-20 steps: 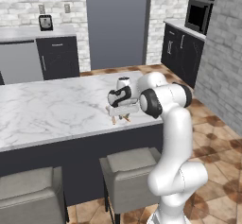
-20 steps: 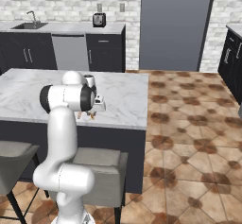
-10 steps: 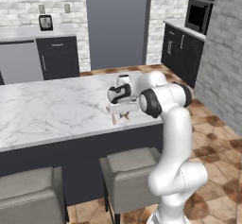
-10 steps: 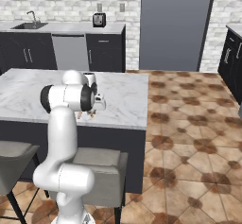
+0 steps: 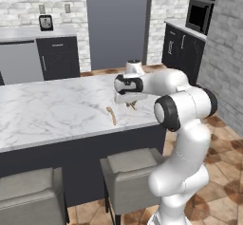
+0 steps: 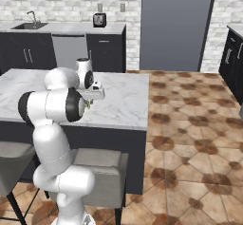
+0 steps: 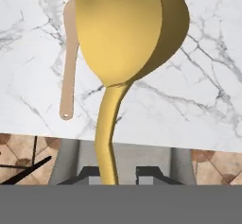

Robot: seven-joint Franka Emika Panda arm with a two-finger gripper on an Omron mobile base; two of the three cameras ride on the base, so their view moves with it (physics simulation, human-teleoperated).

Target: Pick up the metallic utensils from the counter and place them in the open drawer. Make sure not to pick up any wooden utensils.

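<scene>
- Counter [image 5: 57, 110], the white grey-veined marble island top, lies right under your gripper [image 5: 129, 103], which hangs low over its near edge, close to the right end.
- From the right base view you see the gripper [image 6: 90, 103] pointing down at the marble in front of the arm's elbow.
- In the hand view a yellow spoon [image 7: 125, 34] with a big round bowl sits close to the lens, and its thin handle runs down between your fingertips [image 7: 146, 172].
- Your jaws stand narrow, with only a slim gap. The handle looks closer to the left tip; you cannot tell whether they pinch it.
- A pale tan wooden utensil [image 7: 70, 62] lies flat on the marble beside the spoon, also seen on the counter [image 5: 112, 116] just left of the gripper.
- A grey stool [image 5: 128, 172] stands below the counter edge.
</scene>
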